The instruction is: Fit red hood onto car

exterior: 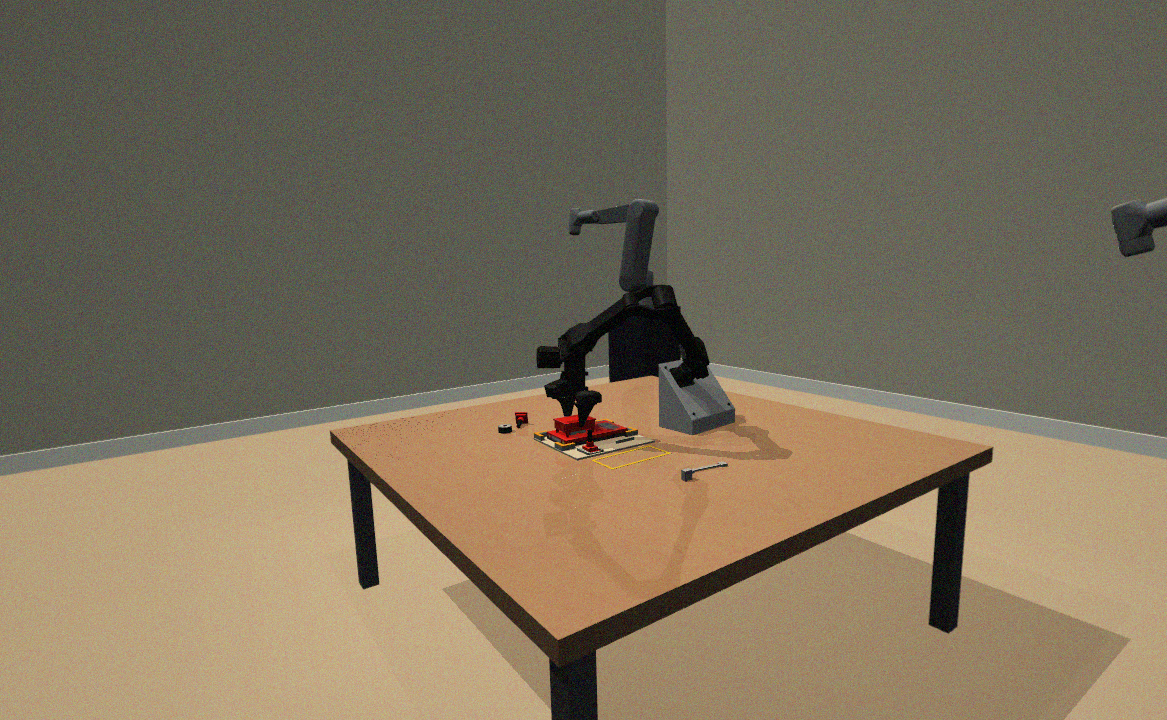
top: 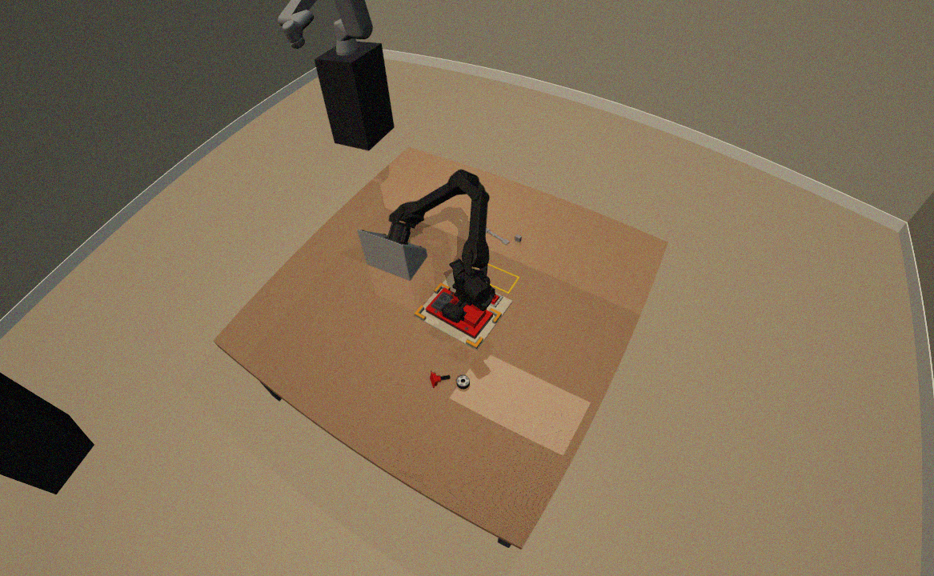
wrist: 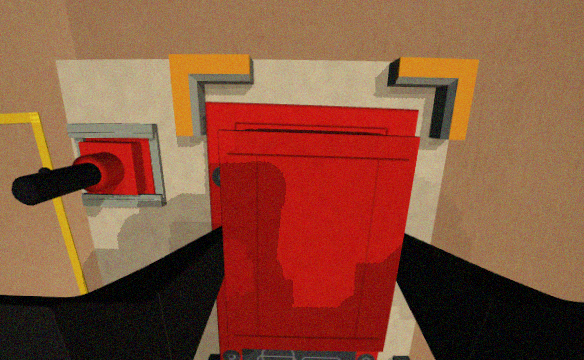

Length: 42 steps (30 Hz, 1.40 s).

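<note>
My gripper (top: 470,310) (exterior: 574,418) (wrist: 309,236) is shut on the red hood (exterior: 574,426) (wrist: 322,225), with one black finger on each long side. The hood is over the red chassis (exterior: 625,432) (wrist: 297,114), which sits in the jig (wrist: 322,82) between orange corner brackets. In the wrist view the hood looks roughly in line with the chassis, slightly turned, and a strip of deck shows past its far edge. The hood hides the engine block and pegs. I cannot tell whether the pegs are in the holes or whether the hood touches the deck.
A red piece with a black post (exterior: 591,447) (wrist: 117,167) stands in a grey holder beside the chassis. A yellow outline (wrist: 2,119) lies beyond it. A red part (top: 435,378), a wheel (top: 462,382) (exterior: 504,428) and a grey tool (top: 499,237) (exterior: 708,469) lie on the table.
</note>
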Each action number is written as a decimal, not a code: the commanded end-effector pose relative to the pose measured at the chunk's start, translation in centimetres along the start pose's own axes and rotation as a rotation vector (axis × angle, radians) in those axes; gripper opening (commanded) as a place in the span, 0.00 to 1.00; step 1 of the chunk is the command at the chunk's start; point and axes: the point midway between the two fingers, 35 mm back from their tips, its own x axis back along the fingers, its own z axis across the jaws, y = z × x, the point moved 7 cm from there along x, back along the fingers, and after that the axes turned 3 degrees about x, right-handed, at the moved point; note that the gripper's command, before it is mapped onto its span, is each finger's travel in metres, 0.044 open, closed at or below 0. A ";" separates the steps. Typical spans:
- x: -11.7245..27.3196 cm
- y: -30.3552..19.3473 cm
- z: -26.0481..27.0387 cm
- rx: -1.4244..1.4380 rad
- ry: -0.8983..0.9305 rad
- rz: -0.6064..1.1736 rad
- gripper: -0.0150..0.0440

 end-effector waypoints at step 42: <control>-1.0 -0.1 0.0 0.001 -0.002 0.001 0.92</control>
